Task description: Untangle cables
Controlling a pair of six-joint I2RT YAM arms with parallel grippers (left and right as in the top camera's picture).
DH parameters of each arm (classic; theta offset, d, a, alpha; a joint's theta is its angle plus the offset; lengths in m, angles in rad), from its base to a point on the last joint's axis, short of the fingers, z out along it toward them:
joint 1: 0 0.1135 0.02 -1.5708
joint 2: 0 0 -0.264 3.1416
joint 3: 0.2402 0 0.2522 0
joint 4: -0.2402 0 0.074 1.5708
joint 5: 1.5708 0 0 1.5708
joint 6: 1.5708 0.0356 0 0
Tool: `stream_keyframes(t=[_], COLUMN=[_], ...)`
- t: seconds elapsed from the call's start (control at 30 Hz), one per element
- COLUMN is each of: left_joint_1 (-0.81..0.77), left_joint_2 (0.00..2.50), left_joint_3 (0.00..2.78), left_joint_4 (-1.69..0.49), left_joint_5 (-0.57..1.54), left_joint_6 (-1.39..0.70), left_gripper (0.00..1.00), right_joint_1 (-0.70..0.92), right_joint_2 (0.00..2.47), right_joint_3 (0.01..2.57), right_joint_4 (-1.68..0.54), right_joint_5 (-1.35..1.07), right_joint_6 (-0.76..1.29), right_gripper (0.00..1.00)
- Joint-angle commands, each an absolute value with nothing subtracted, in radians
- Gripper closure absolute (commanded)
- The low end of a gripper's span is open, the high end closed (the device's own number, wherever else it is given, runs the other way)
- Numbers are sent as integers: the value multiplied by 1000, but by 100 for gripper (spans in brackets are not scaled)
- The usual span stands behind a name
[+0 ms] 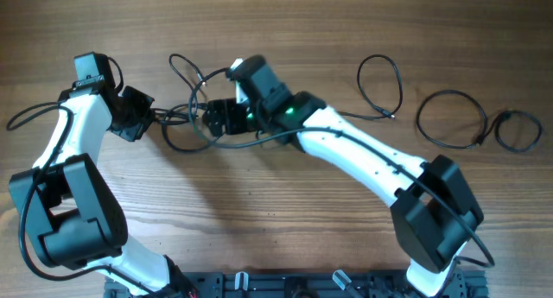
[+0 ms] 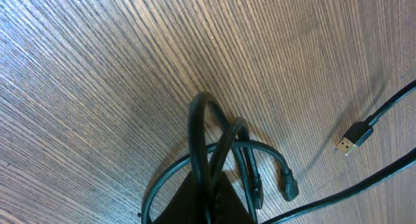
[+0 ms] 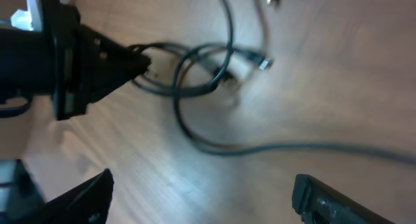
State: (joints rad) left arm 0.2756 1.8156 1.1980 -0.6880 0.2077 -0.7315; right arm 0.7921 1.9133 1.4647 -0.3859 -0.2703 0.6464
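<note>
The tangled cables (image 1: 186, 108) lie at the table's back left, between my two grippers. My left gripper (image 1: 147, 117) is shut on several strands of that tangle. In the left wrist view the fingers (image 2: 209, 201) pinch a black loop (image 2: 200, 130), with two small plugs (image 2: 289, 185) beside it and a USB plug (image 2: 354, 137) farther right. My right gripper (image 1: 216, 117) is open and empty just right of the tangle. In the right wrist view its jaws (image 3: 201, 188) hover spread above bare wood, with the knotted loops (image 3: 195, 71) and the left gripper (image 3: 84, 62) beyond.
Three cable loops lie at the back right: one (image 1: 380, 84), a larger one (image 1: 449, 117), and a small coil (image 1: 518, 129). A thicker arm wire (image 1: 26, 117) curls at the far left. The arm bases (image 1: 285, 285) stand at the front edge.
</note>
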Motion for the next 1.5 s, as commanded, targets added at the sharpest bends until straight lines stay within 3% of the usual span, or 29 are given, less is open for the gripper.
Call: stream_keyframes(t=[0.0,0.17,0.33,0.5,0.77,1.2,1.23,1.3,1.33,1.47], left_joint_1=[270,270,270,270,270,270,270,270,270,270], left_joint_2=[1827,1827,1827,1827,1827,1827,1827,1827,1827,1827], left_joint_3=[1209,1209,1209,1209,1209,1209,1209,1209,1209,1209], left_joint_4=[-685,-685,-685,-685,-685,-685,-685,-685,-686,-685], left_joint_5=[220,220,220,228,236,236,236,236,236,235], left_joint_6=[-742,-741,-741,-741,-741,-741,-741,-741,-741,-741], left_gripper=[93,94,94,95,95,96,96,96,96,96], right_joint_1=[868,922,919,917,917,917,917,914,910,857], right_joint_2=[1946,2031,2130,2177,2186,2271,2278,2280,2280,2191], right_joint_3=[1477,1472,1472,1472,1472,1471,1471,1471,1472,1472], right_joint_4=[-408,-381,-330,-215,-170,-167,-168,-169,-168,-219], right_joint_5=[-176,-138,-138,-88,68,78,78,89,93,50], right_joint_6=[925,1084,1228,1238,1238,1286,1282,1254,1214,1044], right_gripper=[10,10,17,18,60,57,65,90,96,96])
